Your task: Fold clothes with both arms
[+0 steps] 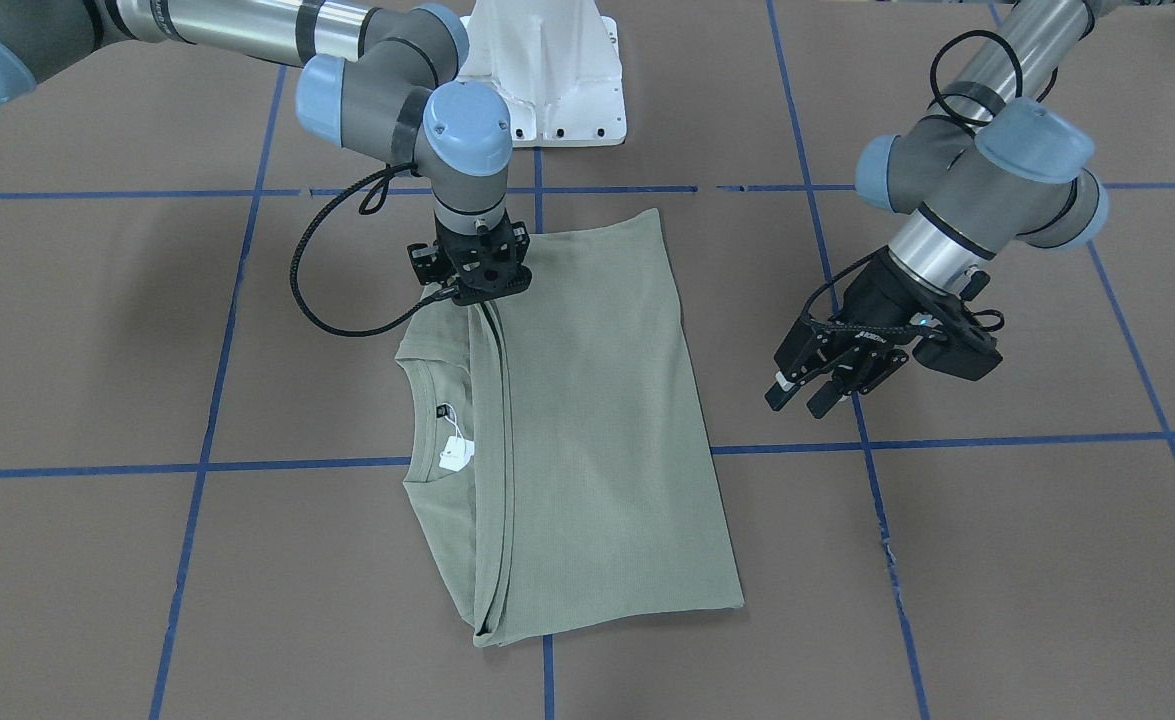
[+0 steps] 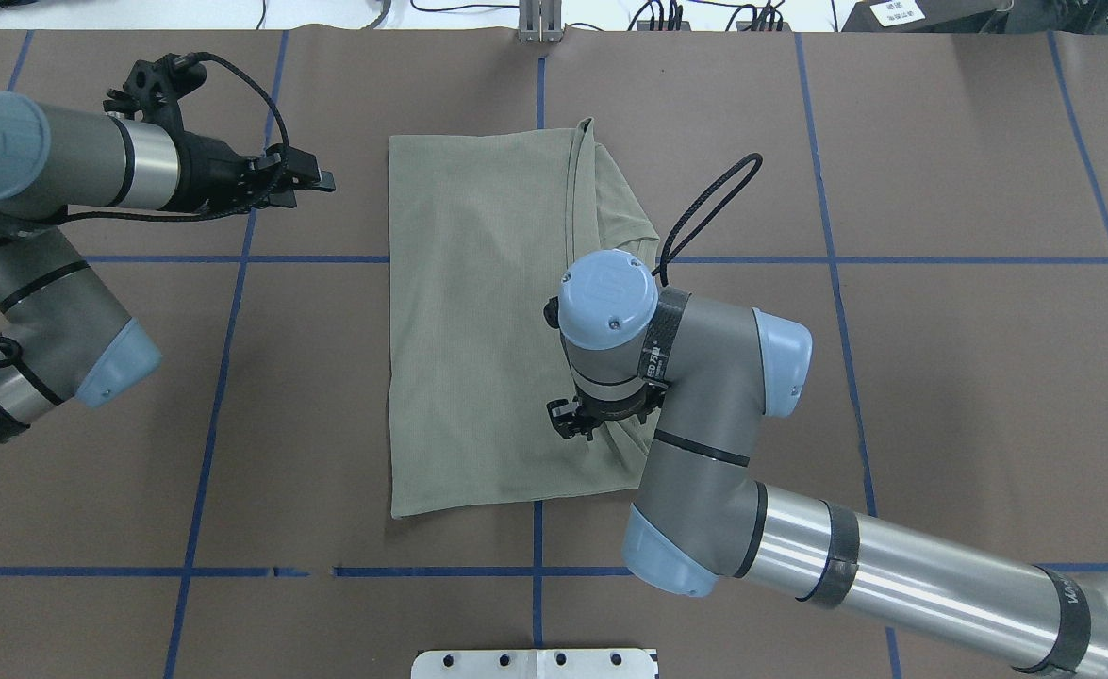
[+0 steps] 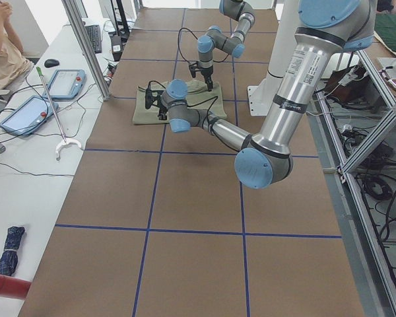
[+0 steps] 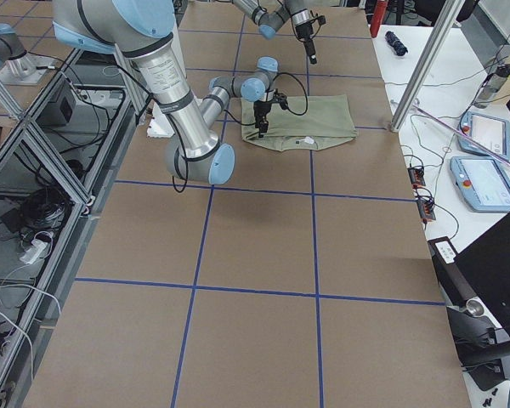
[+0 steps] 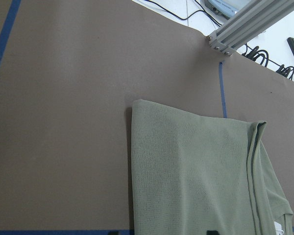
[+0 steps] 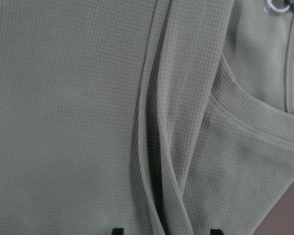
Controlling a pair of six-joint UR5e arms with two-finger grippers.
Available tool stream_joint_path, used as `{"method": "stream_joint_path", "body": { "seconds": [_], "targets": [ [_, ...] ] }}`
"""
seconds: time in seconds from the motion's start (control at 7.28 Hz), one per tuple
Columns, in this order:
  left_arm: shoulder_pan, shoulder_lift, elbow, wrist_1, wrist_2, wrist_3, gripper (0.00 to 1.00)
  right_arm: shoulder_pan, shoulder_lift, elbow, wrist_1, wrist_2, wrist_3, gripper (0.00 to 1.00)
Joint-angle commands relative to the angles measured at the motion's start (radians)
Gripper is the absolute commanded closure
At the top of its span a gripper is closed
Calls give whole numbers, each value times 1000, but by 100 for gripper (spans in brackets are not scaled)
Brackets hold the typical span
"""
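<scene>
Shirt [image 1: 597, 430] of pale green knit is lying flat on the brown table [image 1: 97, 330] in the front-facing view. It is already folded into a long rectangle, with the collar and a white tag [image 1: 454, 455] showing along one long side. The right gripper [image 1: 477, 275] is pointing straight down onto the layered edge, at the end nearer to the robot. The left gripper [image 1: 799, 393] is hanging in the air beside the opposite long side. It is not touching the cloth, and its fingers are standing apart with nothing between them.

The overhead view is showing the same: the right gripper is sitting low over the near end of the shirt, and the left one is hovering over bare table off the far corner.

The right wrist view is showing two black fingertips [image 6: 117, 231] wide apart at the bottom edge, with the stacked folds running between them. So this pincer is spread and, as I am judging it, not pinching yet.

The left wrist view is looking across the far corner and is showing no cloth in the grasp.

The side views are adding nothing clearer.

The step in hand seems to be taking this layered edge for the next fold. To do it well, the right pincer should be closing on all the layers together. The left one should be staying open, away from the cloth.
</scene>
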Motion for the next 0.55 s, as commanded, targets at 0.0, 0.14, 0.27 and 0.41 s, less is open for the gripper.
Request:
{"method": "stream_joint_path", "body": {
  "seconds": [0.0,0.14,0.27,0.41],
  "targets": [
    [1,0,0,0,0,0,33,8,-9,3,4,27,1,100],
    [1,0,0,0,0,0,34,23,-21,17,4,57,-4,100],
    [1,0,0,0,0,-15,34,55,-27,32,4,103,-7,100],
    [1,-2,0,0,0,-29,35,61,-78,75,4,106,-9,100]
  ]
}}
